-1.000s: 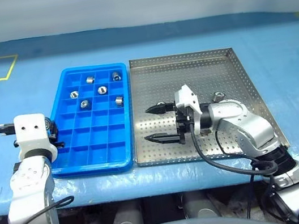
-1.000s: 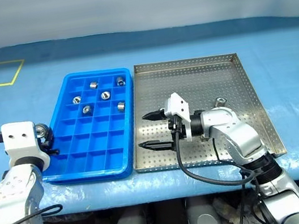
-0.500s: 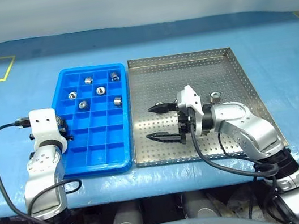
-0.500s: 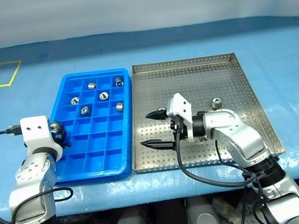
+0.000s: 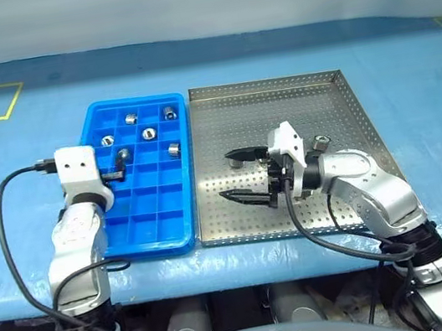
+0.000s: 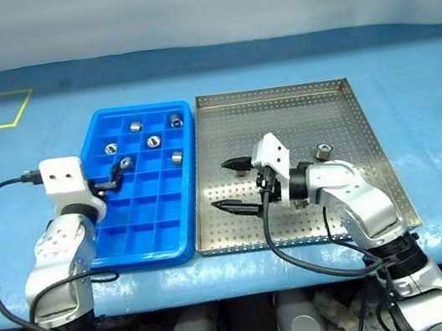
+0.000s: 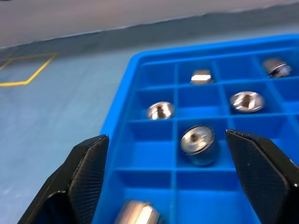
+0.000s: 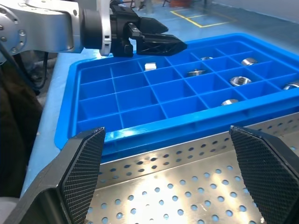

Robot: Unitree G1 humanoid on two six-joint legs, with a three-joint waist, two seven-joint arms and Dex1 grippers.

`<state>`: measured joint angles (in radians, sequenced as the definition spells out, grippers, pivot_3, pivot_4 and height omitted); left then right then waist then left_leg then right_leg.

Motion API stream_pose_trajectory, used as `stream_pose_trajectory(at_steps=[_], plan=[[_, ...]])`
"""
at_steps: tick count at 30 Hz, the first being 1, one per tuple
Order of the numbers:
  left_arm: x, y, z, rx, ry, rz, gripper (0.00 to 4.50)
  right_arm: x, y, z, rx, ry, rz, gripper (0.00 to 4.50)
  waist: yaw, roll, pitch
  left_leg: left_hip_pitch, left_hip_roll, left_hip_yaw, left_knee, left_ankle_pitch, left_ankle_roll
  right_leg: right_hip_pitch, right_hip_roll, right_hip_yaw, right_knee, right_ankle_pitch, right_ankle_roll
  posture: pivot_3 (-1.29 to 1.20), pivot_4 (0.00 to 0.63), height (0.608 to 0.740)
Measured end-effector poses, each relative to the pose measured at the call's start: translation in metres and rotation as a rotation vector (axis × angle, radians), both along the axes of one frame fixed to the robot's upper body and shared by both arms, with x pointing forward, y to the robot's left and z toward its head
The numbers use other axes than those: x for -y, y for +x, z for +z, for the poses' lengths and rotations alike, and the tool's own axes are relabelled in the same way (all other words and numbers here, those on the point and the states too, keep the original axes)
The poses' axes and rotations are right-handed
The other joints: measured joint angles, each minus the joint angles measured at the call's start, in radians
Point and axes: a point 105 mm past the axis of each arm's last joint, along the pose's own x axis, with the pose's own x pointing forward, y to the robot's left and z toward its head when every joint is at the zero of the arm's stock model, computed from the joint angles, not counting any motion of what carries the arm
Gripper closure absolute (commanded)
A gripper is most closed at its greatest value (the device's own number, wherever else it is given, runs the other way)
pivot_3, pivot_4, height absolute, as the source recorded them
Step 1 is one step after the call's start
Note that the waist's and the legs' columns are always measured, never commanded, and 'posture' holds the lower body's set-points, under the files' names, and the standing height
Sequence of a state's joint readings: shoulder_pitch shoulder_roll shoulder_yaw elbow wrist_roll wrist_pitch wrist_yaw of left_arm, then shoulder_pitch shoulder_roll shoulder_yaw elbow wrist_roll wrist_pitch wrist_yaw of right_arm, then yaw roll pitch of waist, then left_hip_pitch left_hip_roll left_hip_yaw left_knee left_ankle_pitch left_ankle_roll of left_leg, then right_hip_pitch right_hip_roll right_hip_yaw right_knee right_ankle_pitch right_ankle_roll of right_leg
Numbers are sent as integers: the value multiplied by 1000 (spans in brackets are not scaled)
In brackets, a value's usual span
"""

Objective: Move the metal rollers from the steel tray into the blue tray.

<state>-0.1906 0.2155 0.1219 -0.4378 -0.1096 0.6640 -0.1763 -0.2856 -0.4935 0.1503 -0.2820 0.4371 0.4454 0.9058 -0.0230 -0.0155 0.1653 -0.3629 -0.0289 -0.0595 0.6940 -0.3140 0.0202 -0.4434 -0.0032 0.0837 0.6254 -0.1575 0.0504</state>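
Blue tray (image 5: 149,220): set on the counter (image 5: 409,74) beside the left edge of the steel tray (image 5: 279,105), the two rims nearly touching; most of its square cells are bare.

Rollers already delivered: several are seen in the far cells of the blue tray, one to a cell, among them a roller (image 7: 198,140) lying just ahead of the left gripper (image 7: 177,177); another roller (image 7: 135,215) is glimpsed at the near edge of the left wrist view, apparently in a nearer cell.

Rollers left to move: one roller (image 5: 320,143) is seen on the steel tray toward its right edge, close behind the right arm, and another by the right gripper's far finger; whether others lie hidden under that arm cannot be told.

Left jaws: spread wide and released over the blue tray's left side, nothing held between them.

Right jaws: the right gripper (image 5: 241,176) is held open and empty above the steel tray's floor, pointed toward the blue tray.

Step in hand: a drop into the blue tray is judged just finished; one of the remaining rollers is judged the next pick.

How to do it well: the roller should be straddled squarely by the jaws, gripped across its round wall, lifted clear of the raised rim, and let go low over a bare cell so that it is not bounced out.

Risk: a shiny short cylinder may be rolled away on the perforated floor if nudged by one finger first.
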Motion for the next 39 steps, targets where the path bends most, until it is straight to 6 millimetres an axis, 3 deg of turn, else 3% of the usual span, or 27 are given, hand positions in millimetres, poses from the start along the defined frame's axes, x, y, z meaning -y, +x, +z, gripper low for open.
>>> stream_pose_trajectory(at_steps=[4,8,14,22,33,39], plan=[[63,0,15,63,3,-329,157,16,4,-7,4,-50,-95,0,-16,0,0,0,0,0,0,0,0,0,1,0,0,0,0,-156,150,740],[88,13,1,-9,99,-460,157,27,1,-12,-2,-50,-161,0,-50,1,0,1,1,2,1,0,0,0,8,2,1,0,0,-214,150,740],[98,29,-26,-169,226,-490,157,33,-6,-11,14,-42,-216,0,-113,1,0,2,2,7,1,-1,2,0,11,9,1,-2,7,-265,150,740],[114,32,-40,-224,270,-544,157,36,-8,-11,19,-35,-252,0,-172,1,0,3,2,10,2,-2,3,0,11,14,1,-2,9,-279,150,740],[104,37,-64,-305,340,-484,157,33,-9,-7,35,-26,-249,0,-193,1,0,3,2,11,2,-2,4,0,11,15,1,-1,10,-259,150,740],[112,32,-74,-348,299,-529,157,31,-8,-4,46,-19,-240,0,-192,1,0,3,2,11,2,-2,4,-1,11,15,1,-1,10,-252,150,740]])
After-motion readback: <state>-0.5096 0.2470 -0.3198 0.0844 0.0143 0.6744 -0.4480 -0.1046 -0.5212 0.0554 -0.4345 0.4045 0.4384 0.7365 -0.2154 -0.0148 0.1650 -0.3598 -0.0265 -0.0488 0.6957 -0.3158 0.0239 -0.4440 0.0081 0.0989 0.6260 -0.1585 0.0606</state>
